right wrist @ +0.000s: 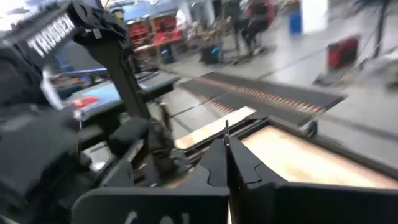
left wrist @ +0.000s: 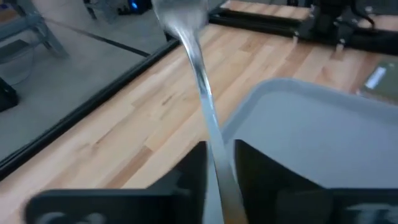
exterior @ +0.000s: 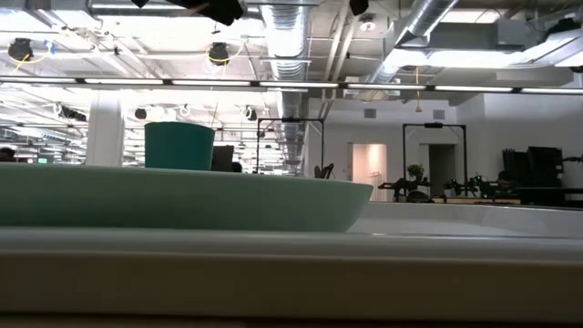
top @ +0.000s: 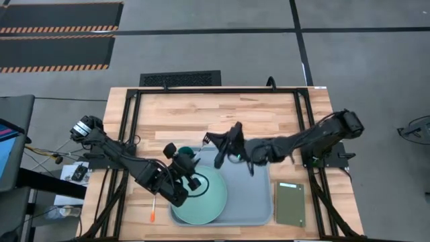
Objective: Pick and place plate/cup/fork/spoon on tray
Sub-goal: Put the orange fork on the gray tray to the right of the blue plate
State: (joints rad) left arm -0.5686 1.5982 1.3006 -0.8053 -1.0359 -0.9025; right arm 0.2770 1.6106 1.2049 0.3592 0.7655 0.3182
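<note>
Clearly the metal utensil (left wrist: pixel 202 87) (fork or spoon, its head is blurred) is pinched by its head end in the right claw as the left one lets go of its shaft, low and centre in the high view, over the tray (top: pixel 259 202) edge beside the plate (top: pixel 211 198). Such a thin grip might let it pivot or slip onto the worktop (top: pixel 201 111). The right claw (top: pixel 220 160), pressed together, hangs close enough to collide with the left one.
</note>
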